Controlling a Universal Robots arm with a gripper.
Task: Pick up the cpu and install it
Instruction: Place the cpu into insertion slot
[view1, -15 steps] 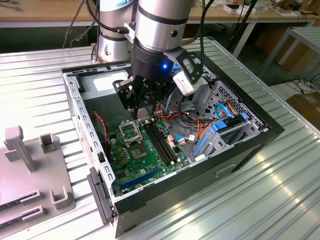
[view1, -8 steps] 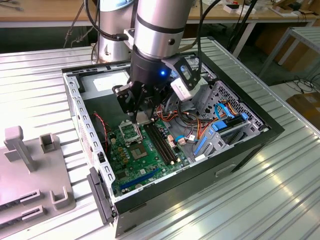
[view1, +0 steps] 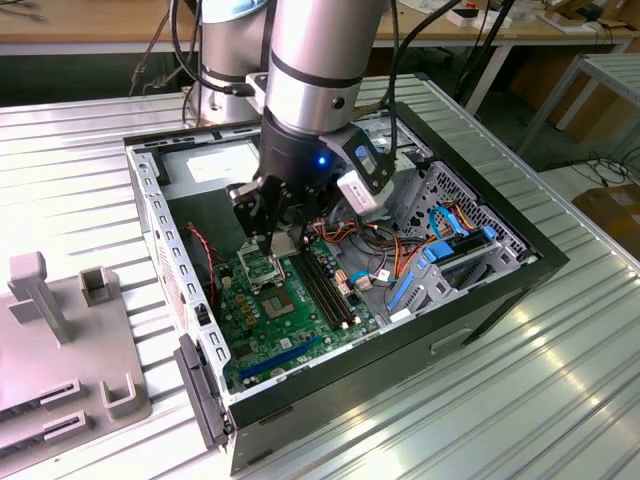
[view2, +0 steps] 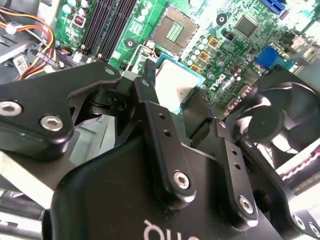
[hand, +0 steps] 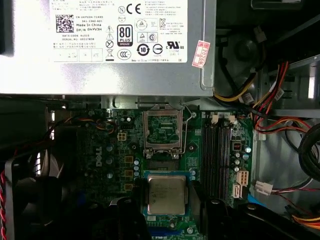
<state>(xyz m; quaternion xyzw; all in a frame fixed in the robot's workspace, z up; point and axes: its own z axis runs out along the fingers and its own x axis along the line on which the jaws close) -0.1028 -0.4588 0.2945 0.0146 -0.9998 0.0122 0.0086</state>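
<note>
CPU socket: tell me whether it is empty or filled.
Empty: the socket shows bare contacts, and the cpu is clamped in the gripper, clear of it.

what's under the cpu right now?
Green motherboard shows around the cpu, held between the fingers. The empty socket lies apart, uncovered. The patch directly beneath the cpu is hidden.

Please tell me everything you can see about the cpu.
The cpu is a thin square chip with a dull silvery metal face and a narrow green rim. The gripper grips it by two opposite edges, metal face toward the wrist cameras. It hangs above the green motherboard, beside the empty socket, not in it.
</note>
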